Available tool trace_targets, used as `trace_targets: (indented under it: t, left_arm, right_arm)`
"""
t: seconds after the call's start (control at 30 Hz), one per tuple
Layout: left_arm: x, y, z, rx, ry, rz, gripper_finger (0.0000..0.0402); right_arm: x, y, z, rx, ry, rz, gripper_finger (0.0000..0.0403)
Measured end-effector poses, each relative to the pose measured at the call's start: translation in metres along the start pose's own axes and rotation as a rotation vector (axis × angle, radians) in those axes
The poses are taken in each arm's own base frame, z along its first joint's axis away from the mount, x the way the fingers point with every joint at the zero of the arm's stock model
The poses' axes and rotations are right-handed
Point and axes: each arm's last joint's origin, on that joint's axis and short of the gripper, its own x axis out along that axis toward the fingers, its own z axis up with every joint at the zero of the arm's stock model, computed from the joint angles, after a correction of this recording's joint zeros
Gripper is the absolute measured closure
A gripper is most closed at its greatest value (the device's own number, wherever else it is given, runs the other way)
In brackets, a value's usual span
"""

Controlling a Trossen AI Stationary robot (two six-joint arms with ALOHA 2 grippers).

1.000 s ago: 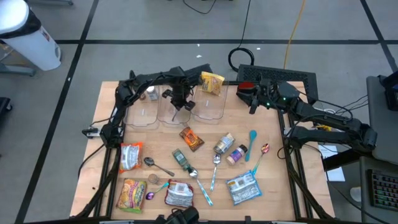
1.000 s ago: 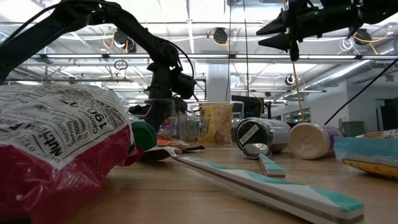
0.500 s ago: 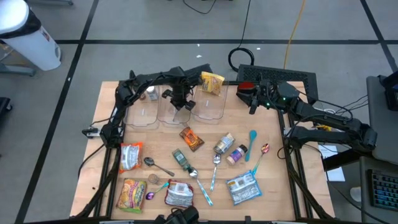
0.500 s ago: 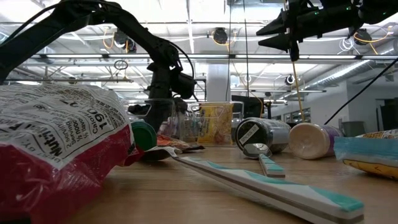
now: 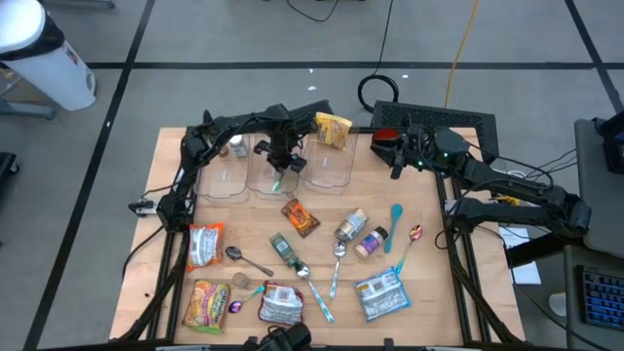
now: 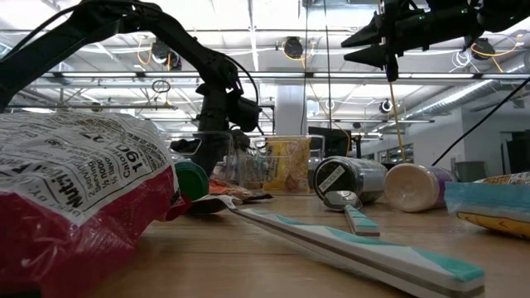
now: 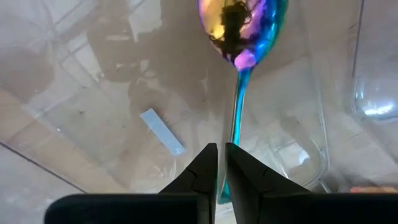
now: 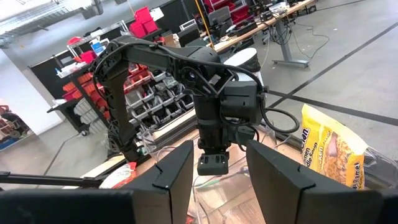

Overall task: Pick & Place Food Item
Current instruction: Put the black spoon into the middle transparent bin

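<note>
- An iridescent metal spoon with a teal handle (image 7: pixel 239 74) is seen gripped by its handle between the closed fingers of the left gripper (image 7: pixel 221 177), held inside the middle clear plastic bin (image 5: pixel 276 174) at the table's far edge.
- A yellow snack bag (image 5: pixel 332 129) is seen leaning at the rightmost clear plastic bin (image 5: pixel 328 171); its lettering can be partly read.
- "Nutri" and "190" are legible on the red-and-white packet (image 6: pixel 79 186) in the low view.
- The right gripper (image 5: pixel 396 166) is held above the table, right of the bins, fingers apart and empty.
- A teal spoon (image 5: pixel 395 224) is seen lying further forward on the wooden table (image 5: pixel 429 292).
</note>
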Motion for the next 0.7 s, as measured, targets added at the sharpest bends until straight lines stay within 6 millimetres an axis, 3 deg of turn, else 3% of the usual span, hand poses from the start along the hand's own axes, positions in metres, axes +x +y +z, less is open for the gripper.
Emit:
trace_targets:
  t: [0.27, 0.5, 0.7]
  left_arm:
    - [-0.03, -0.003, -0.006, 0.04, -0.029, -0.014, 0.0364]
    - [-0.098, 0.0, -0.028, 0.103, -0.233, -0.054, 0.0364]
    - [-0.168, 0.013, -0.073, 0.229, -0.479, -0.118, 0.0364]
  right_arm:
    - [0.0, 0.0, 0.0, 0.0, 0.0, 0.0, 0.0264]
    - [0.0, 0.0, 0.0, 0.003, -0.003, 0.0, 0.0264]
    - [0.0, 0.0, 0.0, 0.003, -0.004, 0.0, 0.0264]
